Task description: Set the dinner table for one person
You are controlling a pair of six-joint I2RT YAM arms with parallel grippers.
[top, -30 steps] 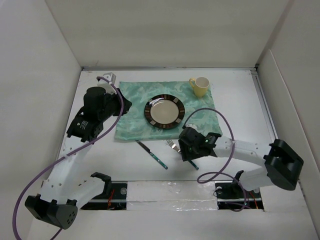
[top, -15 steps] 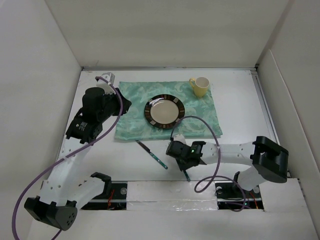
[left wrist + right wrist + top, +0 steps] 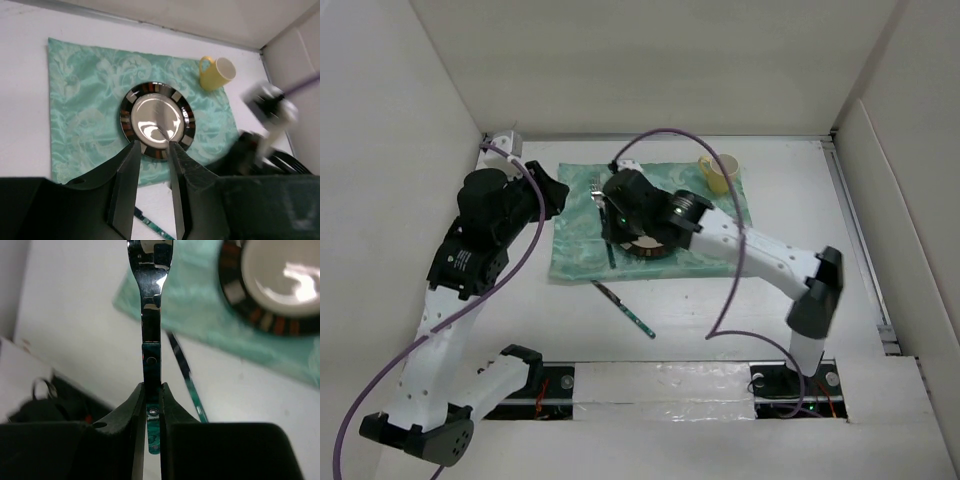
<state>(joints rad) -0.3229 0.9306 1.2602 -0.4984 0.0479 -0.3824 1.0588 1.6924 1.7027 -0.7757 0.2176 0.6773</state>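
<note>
2 pincers are mine. Nearest my bases lies a knife (image 3: 623,308) with a green patterned handle, flat and slanted on the bare white dinner table (image 3: 740,320), just short of the near edge of the cloth (image 3: 575,245). The table spreads under everything and is walled by white upright panels.

Farther out, over the cloth's left part, my right pincer (image 3: 151,388) is clamped on the dark green handle of a fork (image 3: 150,295). The fork's steel neck and tines stick out past the fingertips. From overhead the fork hangs just left of the plate (image 3: 156,120), and I cannot tell whether it touches the fabric.

My left pincer (image 3: 152,147) hovers off the cloth's left side, fingers apart with nothing between them.

The plate, dark-rimmed with a pale shiny centre, sits on the middle of the mint-green cloth. From overhead my right arm covers most of it.

Farthest off, 1 yellow mug (image 3: 216,72) sits on the cloth's far right corner.
</note>
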